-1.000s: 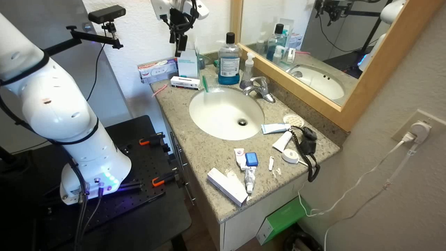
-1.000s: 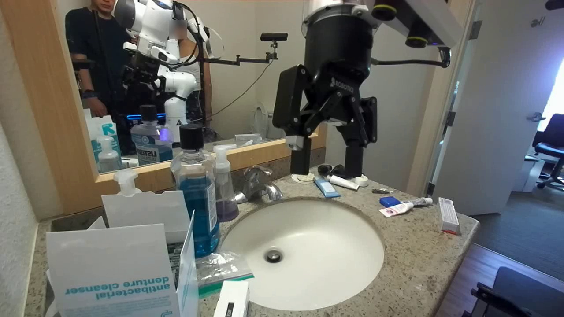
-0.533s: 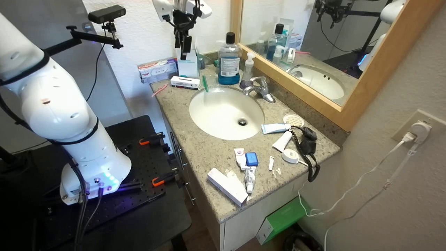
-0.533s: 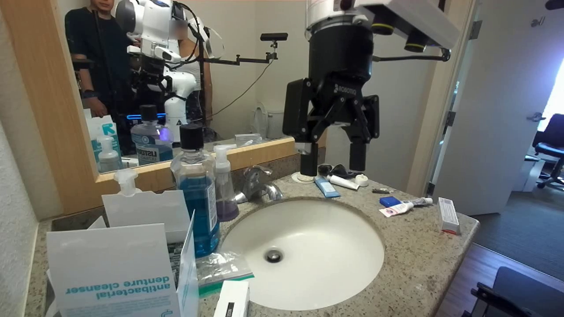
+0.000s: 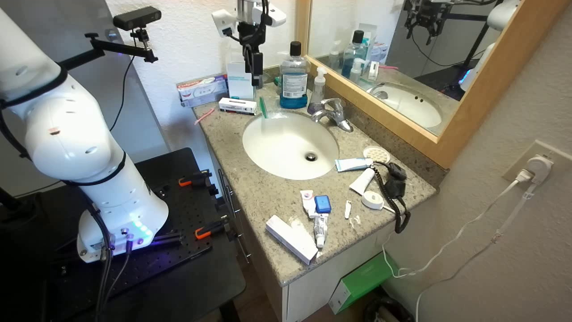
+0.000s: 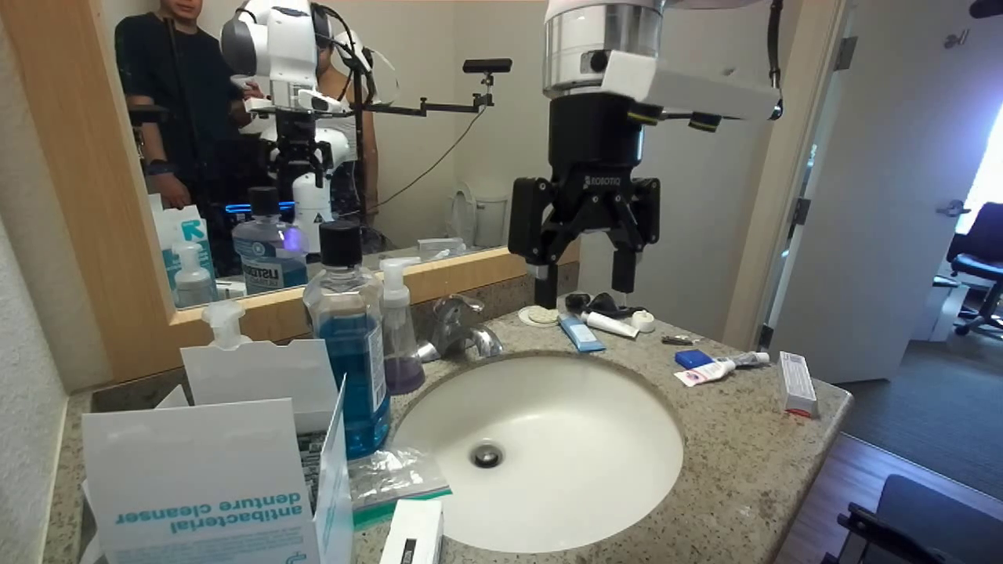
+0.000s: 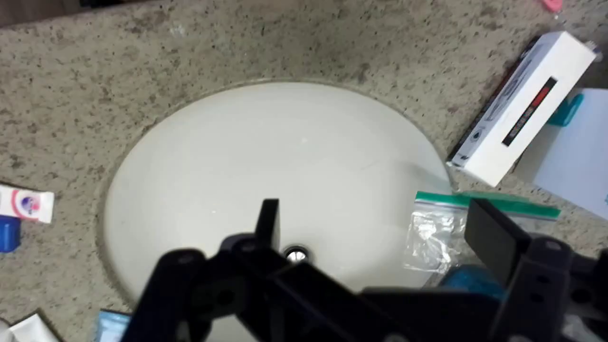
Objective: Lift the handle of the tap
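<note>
The chrome tap (image 5: 339,117) stands at the back rim of the white sink (image 5: 268,154), below the mirror. Its short lever handle (image 5: 331,101) sits on top, above the spout. Both also show in an exterior view, the tap (image 6: 450,333) and the handle (image 6: 464,301). My gripper (image 6: 584,286) points down, open and empty, in the air and apart from the tap. It also shows in an exterior view (image 5: 255,80). In the wrist view the open fingers (image 7: 375,221) are above the sink (image 7: 237,147); the tap and handle do not show there.
The mouthwash bottle (image 6: 345,345) and soap dispenser (image 6: 401,329) stand close beside the tap. An open denture cleanser box (image 6: 196,470) is near. A wood-framed mirror (image 5: 384,98) is behind the tap. Tubes (image 5: 353,164) and a black corded device (image 5: 395,181) lie on the counter.
My gripper has moved right and slightly down in an exterior view, towards the mouthwash bottle's side. It has turned from tilted to more upright. The fingers stay open; the tap has not moved.
</note>
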{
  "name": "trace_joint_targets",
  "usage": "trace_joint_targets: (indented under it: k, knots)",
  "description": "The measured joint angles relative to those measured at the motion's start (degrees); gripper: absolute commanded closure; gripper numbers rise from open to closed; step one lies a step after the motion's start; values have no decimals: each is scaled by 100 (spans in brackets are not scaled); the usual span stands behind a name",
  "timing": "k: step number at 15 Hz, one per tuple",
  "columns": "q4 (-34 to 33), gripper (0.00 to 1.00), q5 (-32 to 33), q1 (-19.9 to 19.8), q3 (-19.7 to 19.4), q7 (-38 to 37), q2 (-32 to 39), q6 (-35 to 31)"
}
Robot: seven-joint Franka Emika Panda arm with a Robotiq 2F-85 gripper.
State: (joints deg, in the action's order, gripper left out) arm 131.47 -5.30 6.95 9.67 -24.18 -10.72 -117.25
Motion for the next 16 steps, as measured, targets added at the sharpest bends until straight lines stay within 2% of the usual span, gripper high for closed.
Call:
trace_joint_targets:
  k: [4, 12, 16]
  knots:
    - [51, 0, 275, -159, -63, -113, 242, -584]
    - [45, 0, 275, -199, -117, -55, 318, -658]
    - [33, 0, 352, -266, -307, 176, 428, -1030]
